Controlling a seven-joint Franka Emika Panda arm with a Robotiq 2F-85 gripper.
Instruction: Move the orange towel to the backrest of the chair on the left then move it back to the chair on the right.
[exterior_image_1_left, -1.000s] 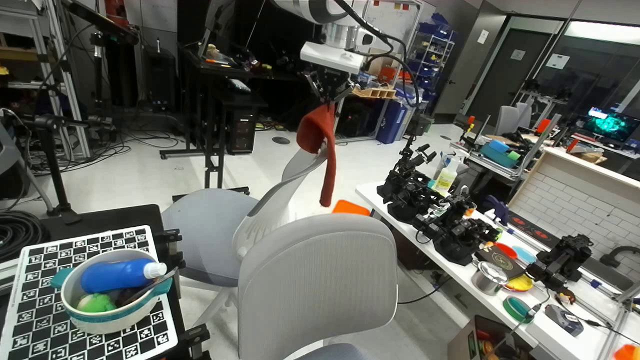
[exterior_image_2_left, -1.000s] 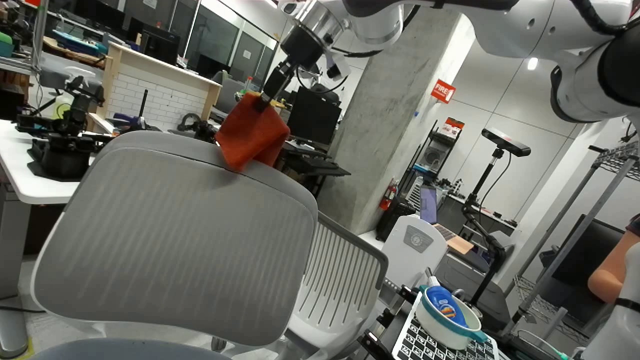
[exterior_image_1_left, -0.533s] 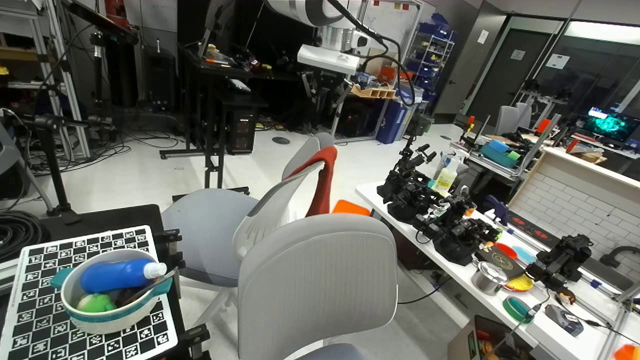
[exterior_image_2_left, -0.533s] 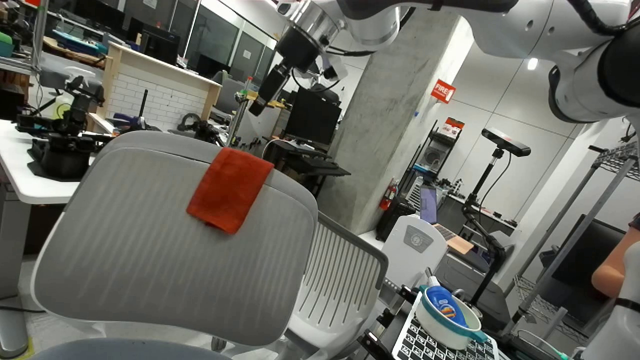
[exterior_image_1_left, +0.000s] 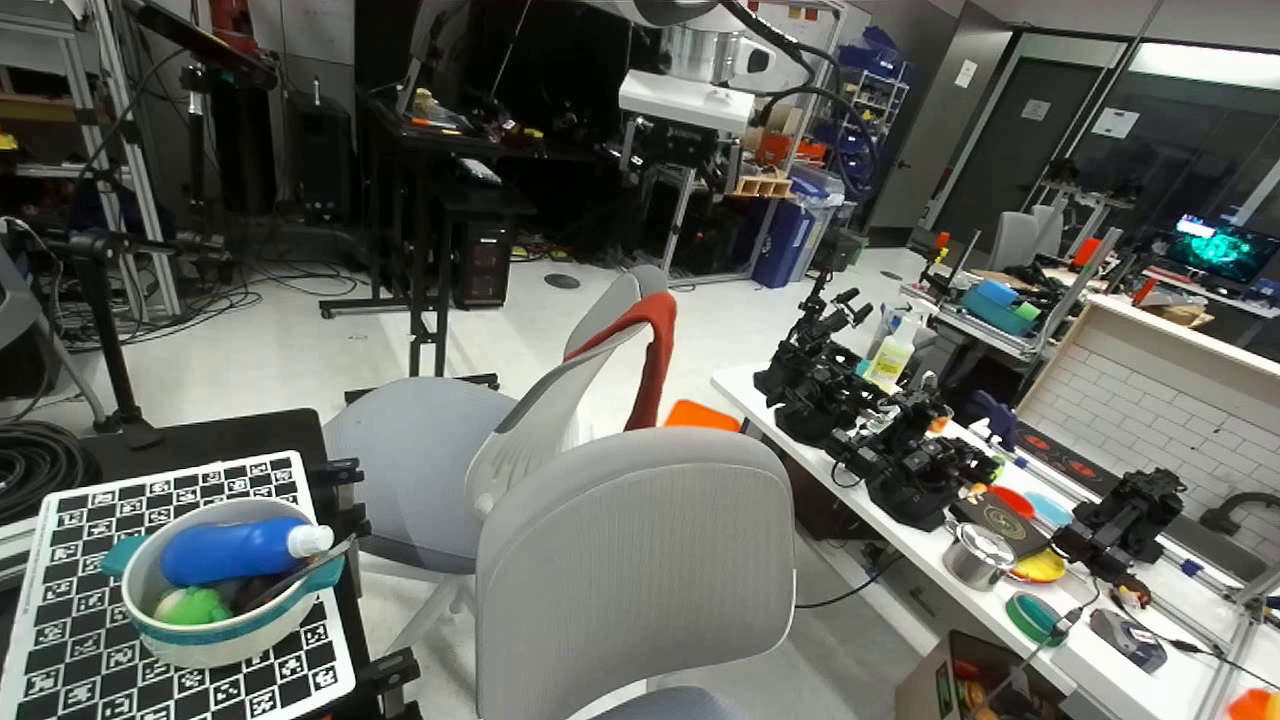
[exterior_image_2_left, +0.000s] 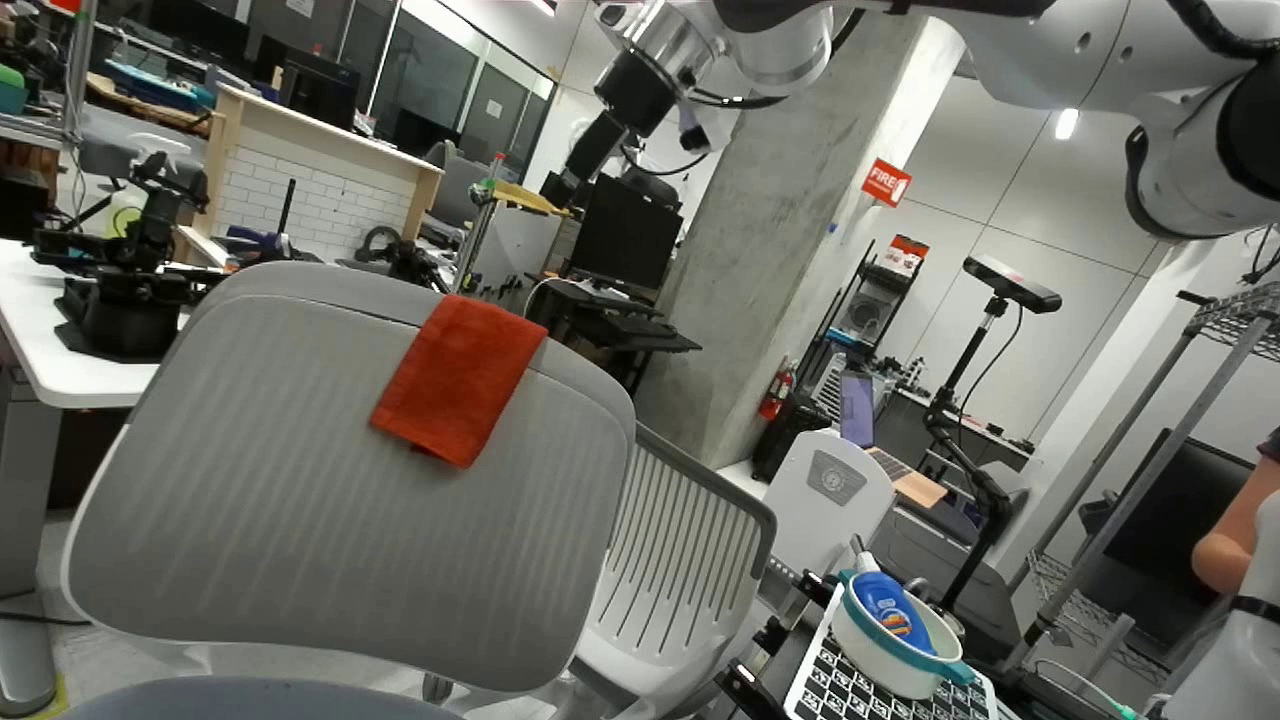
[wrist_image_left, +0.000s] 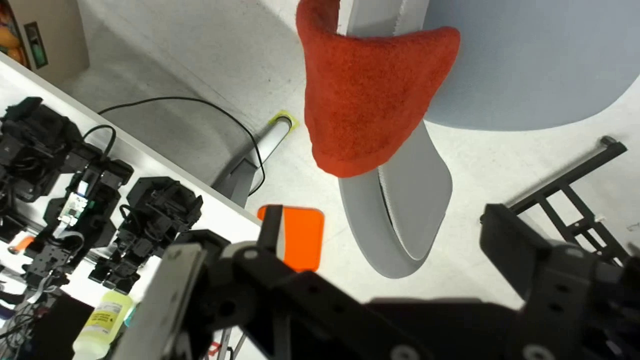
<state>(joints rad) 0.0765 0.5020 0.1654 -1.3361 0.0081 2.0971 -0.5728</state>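
The orange towel, red-orange in the pictures, hangs folded over the top edge of a grey chair's backrest. Both exterior views show the towel (exterior_image_1_left: 655, 355) (exterior_image_2_left: 460, 380), as does the wrist view (wrist_image_left: 375, 100). That backrest (exterior_image_2_left: 330, 500) stands at left in an exterior view. A second grey chair (exterior_image_1_left: 640, 570) (exterior_image_2_left: 690, 540) has a bare backrest. My gripper (exterior_image_1_left: 682, 178) (exterior_image_2_left: 560, 190) is up in the air above the towel, apart from it. In the wrist view, the gripper (wrist_image_left: 384, 220) has its fingers (wrist_image_left: 507, 249) spread wide, nothing between them.
A white table (exterior_image_1_left: 745, 385) carries black robot arms and kitchenware beside the chairs. A bowl (exterior_image_1_left: 215, 640) with a blue bottle rests on a checkered board (exterior_image_1_left: 80, 560). An orange flat object (wrist_image_left: 305, 240) lies low near the table. A dark metal frame (wrist_image_left: 555, 185) stands beyond the chair.
One second ago the gripper held the towel above the backrest. It has let go, and the towel dropped to drape over the top edge. The open gripper has since moved up and away.
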